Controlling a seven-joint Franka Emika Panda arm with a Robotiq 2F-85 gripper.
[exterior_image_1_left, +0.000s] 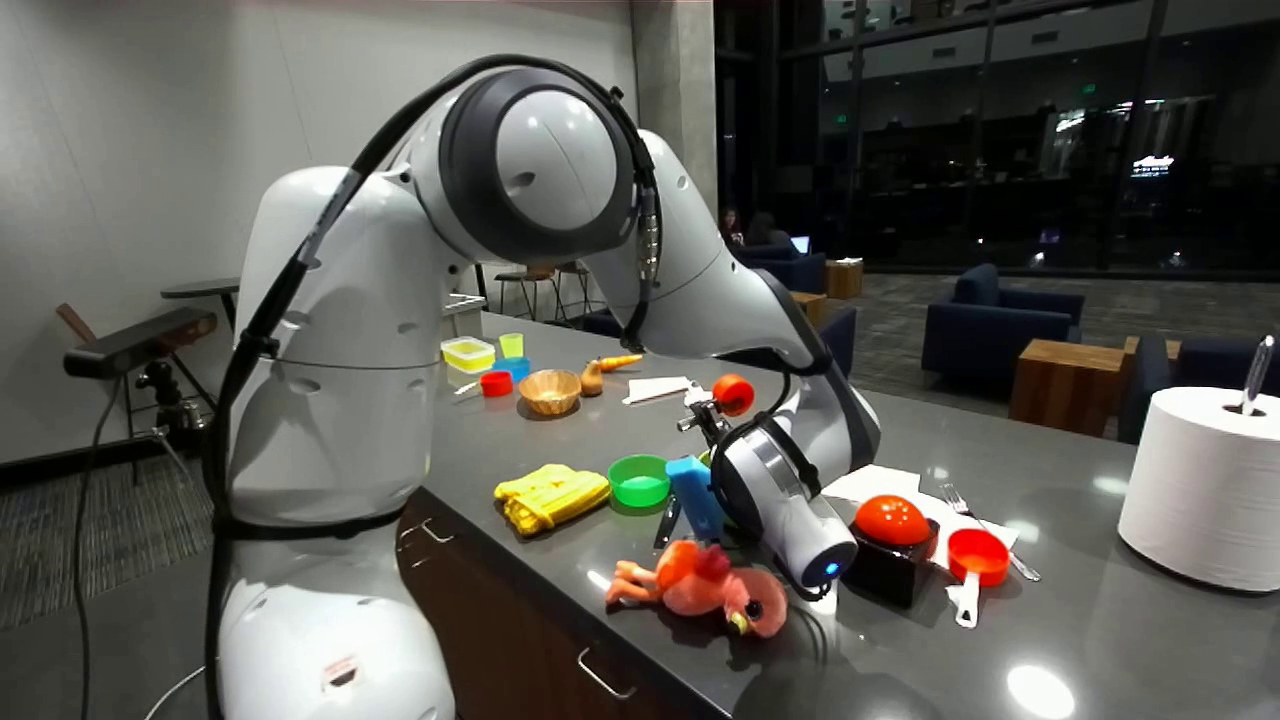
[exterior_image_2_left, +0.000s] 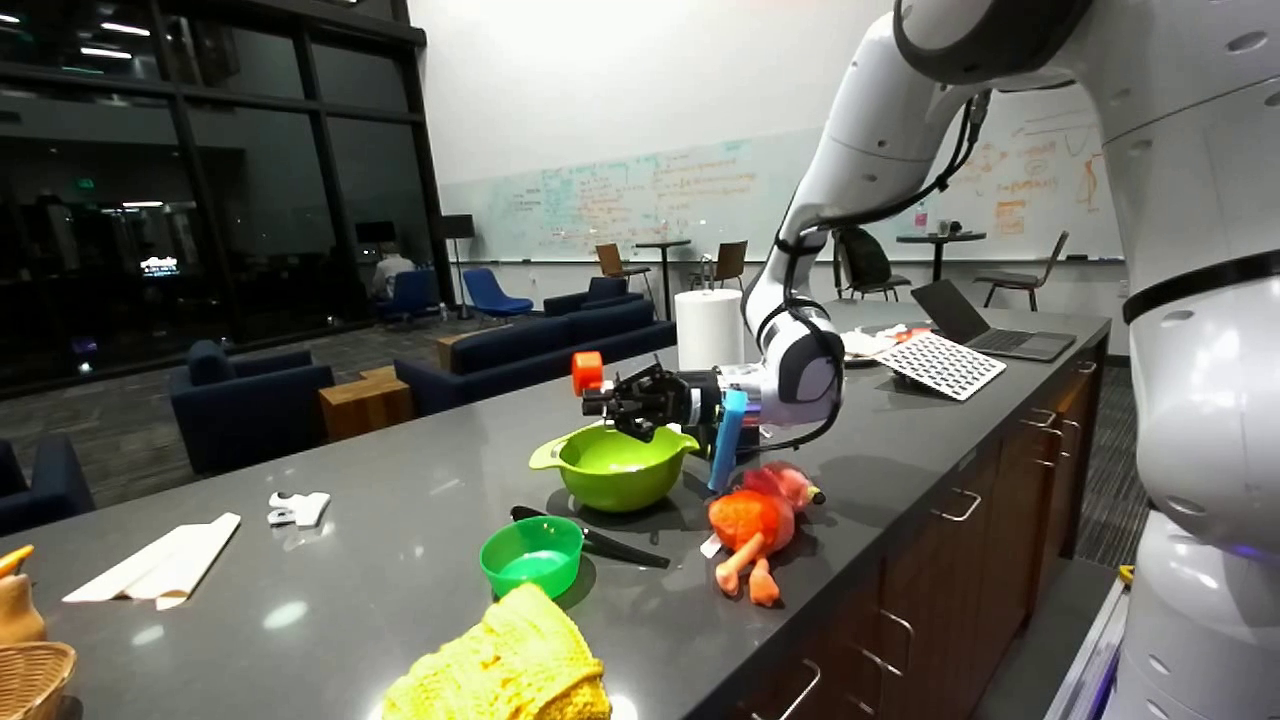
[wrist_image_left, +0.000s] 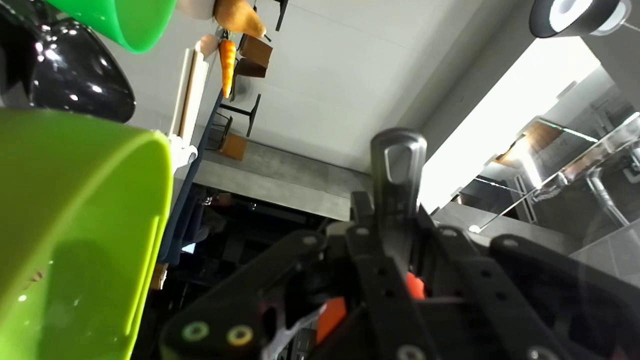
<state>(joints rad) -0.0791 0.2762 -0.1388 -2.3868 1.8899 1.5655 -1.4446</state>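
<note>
Just above the lime bowl (exterior_image_2_left: 610, 492), gripper (exterior_image_2_left: 606, 402) hangs level, fingers nearly together, clamped on a small orange-red cup (exterior_image_2_left: 587, 373). Cup sits higher than the bowl's rim. Whether the gripper meets that rim: cannot tell. Wrist view alone gives a slotted grey handle (wrist_image_left: 398, 160) between the fingers, apparently the cup's, with orange-red showing past them.

Close by the bowl: black utensil (exterior_image_2_left: 630, 551), lying between it and a green dish (exterior_image_2_left: 530, 558); wrist view gives its glossy rounded end. Also near the bowl, toward the drawers (exterior_image_2_left: 955, 510), a flamingo plush (exterior_image_2_left: 765, 522), lying down. Other side of the bowl from the dish: black box with a red dome (exterior_image_1_left: 885, 572) and a fork (exterior_image_1_left: 955, 498), both made out only in an exterior view.

Farther from the bowl, past the dish: yellow cloth (exterior_image_2_left: 500, 665), bunched on the worktop (exterior_image_2_left: 380, 560). Well apart from the bowl, dish side: wicker basket (exterior_image_1_left: 550, 403), pear (exterior_image_1_left: 591, 379), carrot (exterior_image_1_left: 618, 362). Box side: white paper roll (exterior_image_1_left: 1205, 490), in both exterior views. Farther along, past the roll: open grey laptop (exterior_image_2_left: 1020, 343), only in an exterior view.
</note>
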